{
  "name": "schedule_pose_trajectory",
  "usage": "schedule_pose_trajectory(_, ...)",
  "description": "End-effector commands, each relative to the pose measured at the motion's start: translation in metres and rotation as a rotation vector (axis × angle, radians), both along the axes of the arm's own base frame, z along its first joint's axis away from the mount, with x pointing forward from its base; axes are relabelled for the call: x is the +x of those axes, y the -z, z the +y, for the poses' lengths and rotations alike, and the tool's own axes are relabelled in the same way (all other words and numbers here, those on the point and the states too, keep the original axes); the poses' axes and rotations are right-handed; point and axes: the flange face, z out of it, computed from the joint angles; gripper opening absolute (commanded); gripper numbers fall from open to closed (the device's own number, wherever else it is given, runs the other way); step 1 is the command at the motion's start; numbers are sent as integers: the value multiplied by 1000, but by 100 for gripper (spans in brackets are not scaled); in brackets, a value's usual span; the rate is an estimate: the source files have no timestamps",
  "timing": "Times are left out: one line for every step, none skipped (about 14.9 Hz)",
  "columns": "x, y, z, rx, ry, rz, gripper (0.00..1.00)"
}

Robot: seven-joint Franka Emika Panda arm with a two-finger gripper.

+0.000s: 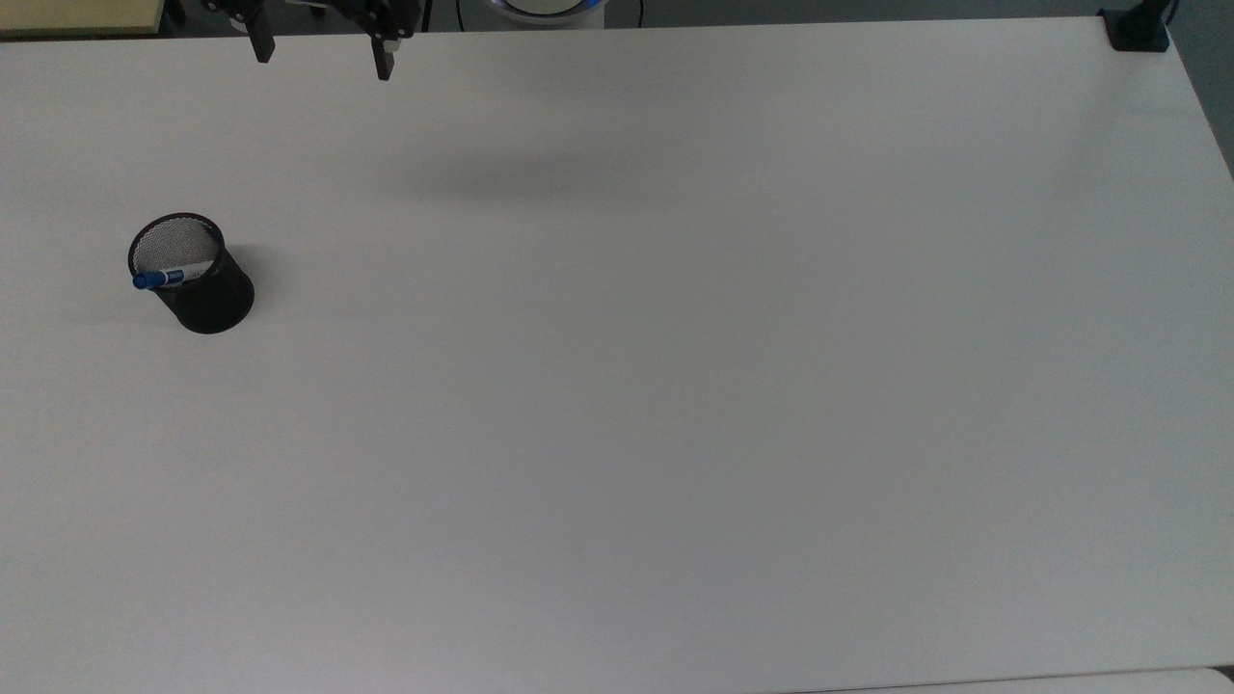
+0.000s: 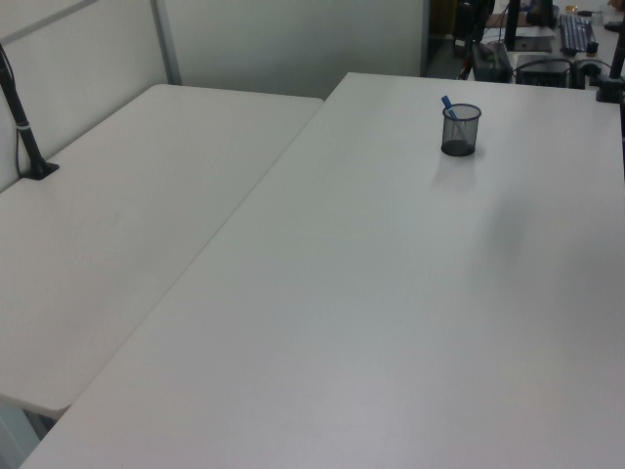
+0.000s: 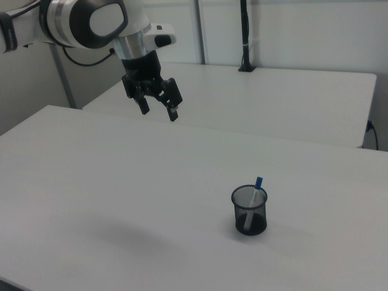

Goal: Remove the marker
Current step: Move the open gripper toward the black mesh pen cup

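The gripper (image 3: 159,112) hangs in the air with its two fingers (image 1: 384,60) spread wide apart, holding nothing and touching nothing, well above the white table (image 1: 675,386). The marker (image 3: 255,195) stands well apart from it, inside the black mesh cup (image 3: 249,212), below and toward the right view's right of the gripper. The right view gives the whole wrist and arm (image 3: 85,24) above the fingers, while the top view catches just the fingertips at its upper edge. The marker's long axis runs near upright, leaning against the cup's rim, blue cap (image 1: 149,280) uppermost and poking past the rim.
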Motion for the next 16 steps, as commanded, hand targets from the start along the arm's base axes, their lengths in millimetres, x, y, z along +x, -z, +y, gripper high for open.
schedule_pose_trajectory(-6,1,5,-4,23,-7,100)
schedule_pose_trajectory(-6,1,5,-4,25,-7,100)
schedule_pose_trajectory(-5,2,5,-4,23,-6,100)
schedule_pose_trajectory(-5,2,6,-4,22,-7,100)
schedule_pose_trajectory(-5,2,6,-4,22,-7,100)
schedule_pose_trajectory(-5,3,6,-4,22,-6,100)
schedule_pose_trajectory(-5,3,6,-4,22,-6,100)
schedule_pose_trajectory(-5,2,6,-5,22,-7,100)
schedule_pose_trajectory(-4,3,6,-5,21,-6,100)
schedule_pose_trajectory(-4,3,6,-5,21,-6,100)
schedule_pose_trajectory(-4,3,6,-5,20,-6,100)
schedule_pose_trajectory(-5,3,5,-5,16,-4,100)
schedule_pose_trajectory(-6,2,3,-6,16,-5,100)
schedule_pose_trajectory(-7,2,-1,-6,17,-3,100)
schedule_pose_trajectory(-7,2,-2,-7,14,-3,100)
schedule_pose_trajectory(-7,3,-6,-10,-1,0,100)
